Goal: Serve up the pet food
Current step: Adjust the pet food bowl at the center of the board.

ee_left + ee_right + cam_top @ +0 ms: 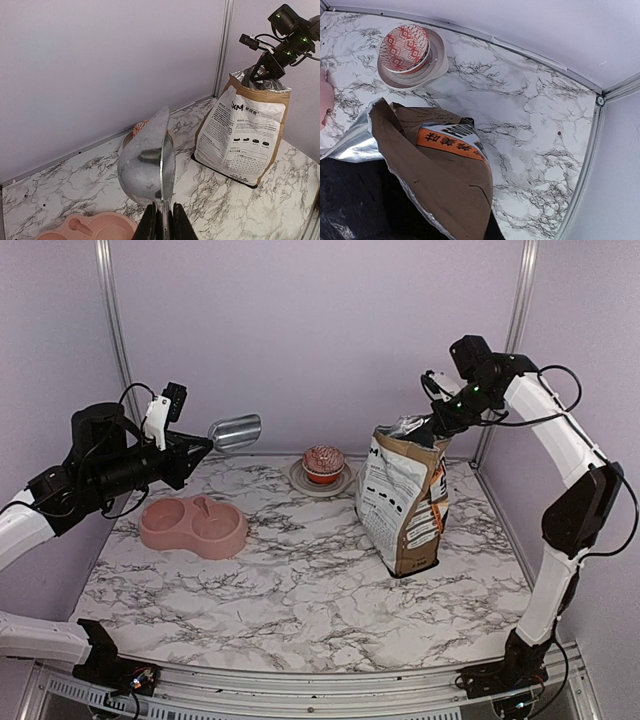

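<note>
Marble-patterned tabletop [300,590] carries three things. A pink plastic double bowl [193,525] sits on the left. A stack of small red-and-white patterned bowls [323,462] stands on a small pale round plate [345,480] at the far middle. A tall white-and-brown printed paper bag with a silver foil lining [405,500] stands upright on the right, well apart from the bowl.

The left gripper [200,445] hangs in the air over the far left of the table, above the far rim of the double bowl. Its jaws are narrow and clamped on the handle of a silvery metal scoop [235,430]. The scoop points right, toward the patterned bowls. From the left wrist view the scoop [147,160] is turned on its edge, hollow side to the left, showing dull bare metal. It partly hides the patterned bowls behind it.

The right gripper [437,430] reaches in from the far right. Its jaws are closed on the crumpled top rim of the bag, whose mouth gapes open. The right wrist view looks down past that rim, brown paper outside and foil inside, to the patterned bowls and plate on the table.

No pet food can be made out: the bag's inside is only dark shadow, so I cannot tell where the food lies.
</note>
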Robot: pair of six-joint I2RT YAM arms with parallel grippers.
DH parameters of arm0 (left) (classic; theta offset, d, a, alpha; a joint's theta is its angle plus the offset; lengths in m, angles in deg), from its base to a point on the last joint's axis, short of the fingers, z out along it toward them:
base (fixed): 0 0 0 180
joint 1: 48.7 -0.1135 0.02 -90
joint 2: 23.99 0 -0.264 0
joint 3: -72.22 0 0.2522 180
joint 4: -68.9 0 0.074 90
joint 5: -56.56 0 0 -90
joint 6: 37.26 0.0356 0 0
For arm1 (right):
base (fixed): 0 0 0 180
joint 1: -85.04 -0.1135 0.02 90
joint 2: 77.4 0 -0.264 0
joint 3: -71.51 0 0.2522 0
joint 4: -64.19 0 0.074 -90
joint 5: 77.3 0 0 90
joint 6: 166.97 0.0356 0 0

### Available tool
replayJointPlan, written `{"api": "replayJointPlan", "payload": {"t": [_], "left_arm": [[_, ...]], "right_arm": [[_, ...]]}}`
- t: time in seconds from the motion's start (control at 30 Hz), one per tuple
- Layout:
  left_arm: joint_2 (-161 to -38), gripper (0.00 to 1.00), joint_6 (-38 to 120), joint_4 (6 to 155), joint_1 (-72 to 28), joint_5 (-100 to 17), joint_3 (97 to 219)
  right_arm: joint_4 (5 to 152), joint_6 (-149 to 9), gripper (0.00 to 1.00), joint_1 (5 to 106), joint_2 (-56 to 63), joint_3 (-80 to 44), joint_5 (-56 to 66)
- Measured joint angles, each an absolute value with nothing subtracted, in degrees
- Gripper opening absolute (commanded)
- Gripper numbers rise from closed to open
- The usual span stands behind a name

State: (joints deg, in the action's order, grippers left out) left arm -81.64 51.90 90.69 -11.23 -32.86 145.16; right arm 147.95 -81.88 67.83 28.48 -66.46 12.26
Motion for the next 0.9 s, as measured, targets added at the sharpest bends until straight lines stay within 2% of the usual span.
{"api": "replayJointPlan", "payload": {"t": [0.27, 0.57, 0.9], "left_arm": [[-81.7, 0.00, 51.9, 90.7, -11.2, -32.8, 145.0], [-81.7, 0.00, 51.9, 90.7, -11.2, -32.5, 145.0], [-81.7, 0.00, 51.9, 90.7, -11.2, -32.3, 145.0]], "right_arm": [[147.9, -85.2, 0.00, 72.8, 29.5, -68.4, 11.9], [145.5, -86.9, 0.00, 73.2, 30.0, -70.0, 12.7], [142.7, -85.9, 0.00, 64.7, 28.6, -66.5, 12.8]]}}
